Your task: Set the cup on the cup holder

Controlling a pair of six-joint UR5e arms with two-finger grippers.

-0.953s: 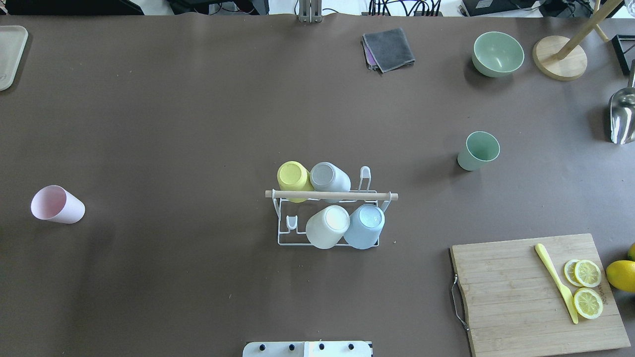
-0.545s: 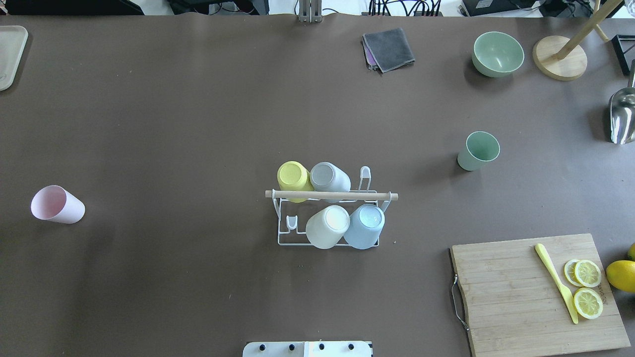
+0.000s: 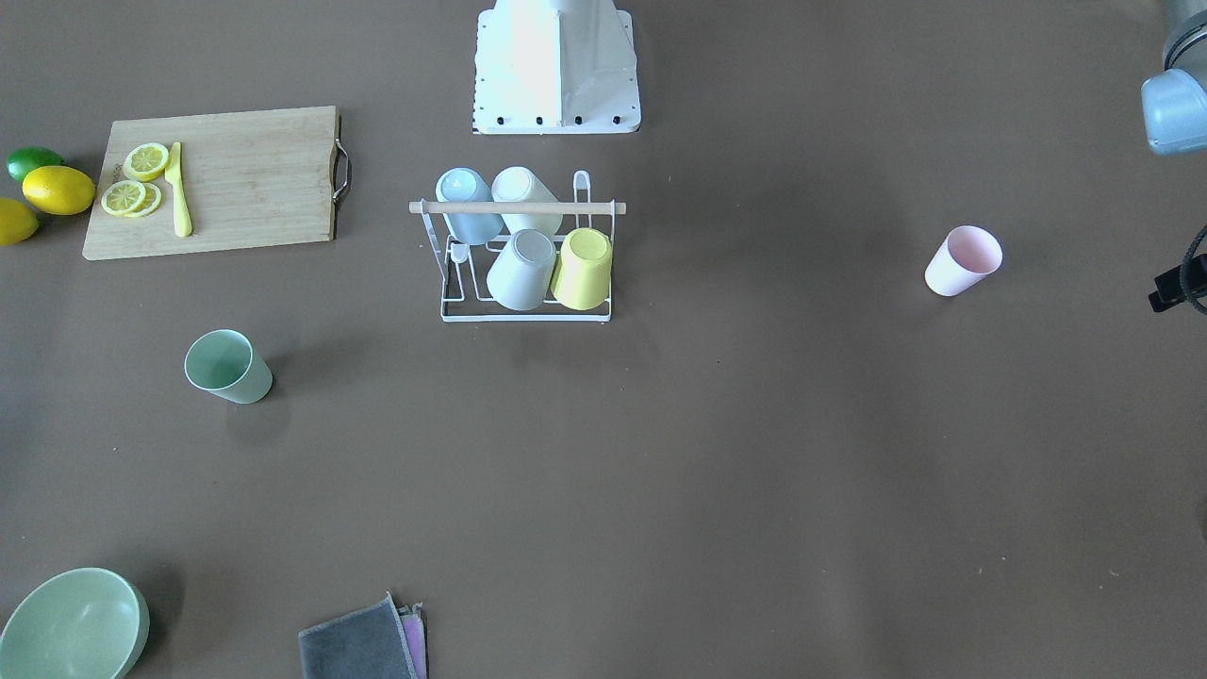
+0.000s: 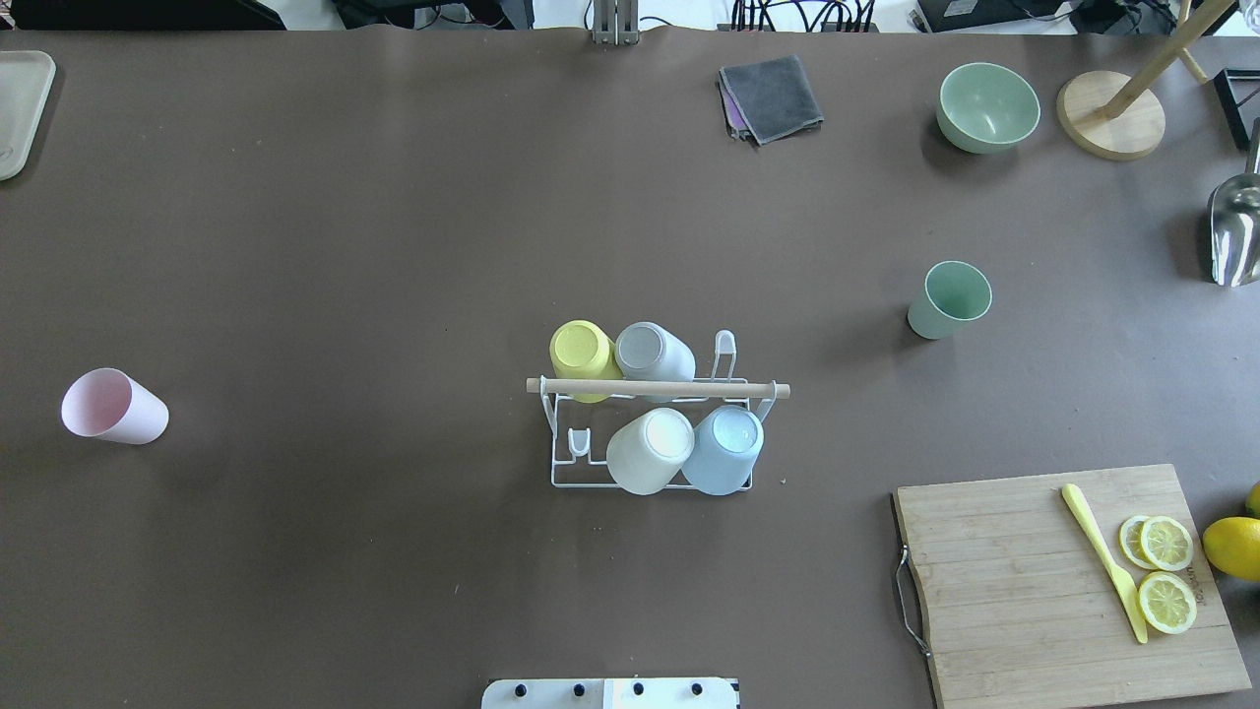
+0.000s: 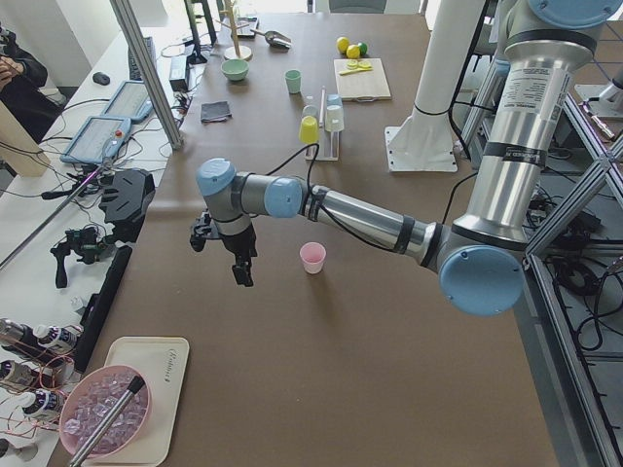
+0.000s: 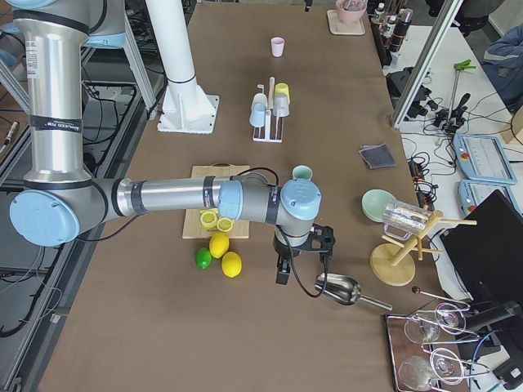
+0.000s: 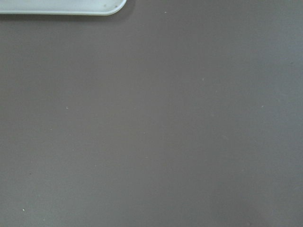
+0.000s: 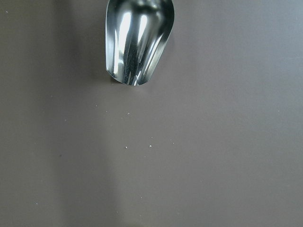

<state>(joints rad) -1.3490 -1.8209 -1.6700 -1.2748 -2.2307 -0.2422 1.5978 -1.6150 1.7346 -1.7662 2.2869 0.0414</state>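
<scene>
Big brown table [image 4: 394, 197] first. A bamboo cutting board [image 4: 1024, 591] sits over on the robot's right. The white wire cup holder with a wooden rod handle [image 4: 689, 389] stands mid-table, with four tumblers [image 4: 650, 451] upside down on it and two pegs bare. A pale pink plastic cup [image 4: 113, 406] stands upright on the left, well apart from the holder, and a mint green cup [image 4: 948, 299] stands upright on the right. The left gripper [image 5: 240, 274] hangs near the pink one and the right gripper [image 6: 283, 273] by a shiny metal scoop [image 6: 339, 287]. Honestly can't tell how either's jaws stand.
</scene>
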